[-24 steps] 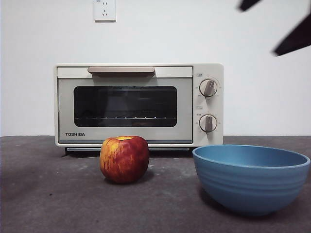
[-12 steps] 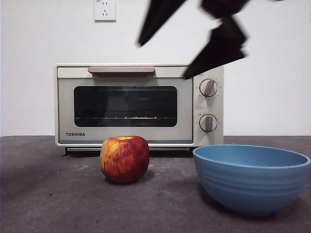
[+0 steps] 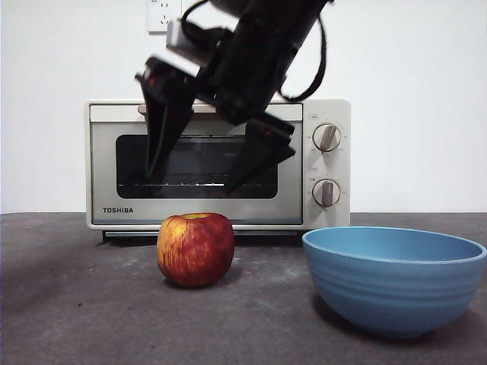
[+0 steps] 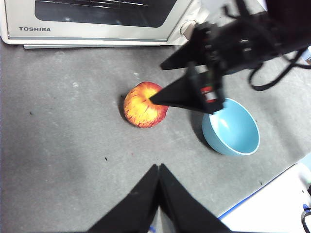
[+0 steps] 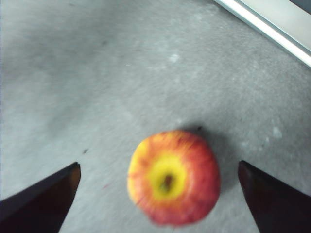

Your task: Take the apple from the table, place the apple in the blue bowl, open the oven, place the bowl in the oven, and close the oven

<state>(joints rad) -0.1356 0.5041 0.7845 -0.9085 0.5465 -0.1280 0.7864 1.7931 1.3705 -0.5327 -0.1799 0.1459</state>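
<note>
Resting on the counter [image 3: 76, 319], the apple [image 3: 195, 249] sits directly below the right gripper [image 3: 192, 182], whose fingers are spread wide and empty. Beside them, the blue bowl [image 3: 393, 280] is empty; beyond, the oven [image 3: 218, 164] is closed. No step is complete.

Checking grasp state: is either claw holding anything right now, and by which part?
Nothing is held. The right claw hangs open above the apple, not touching it. The left claw is shut on nothing, away from the apple.
</note>
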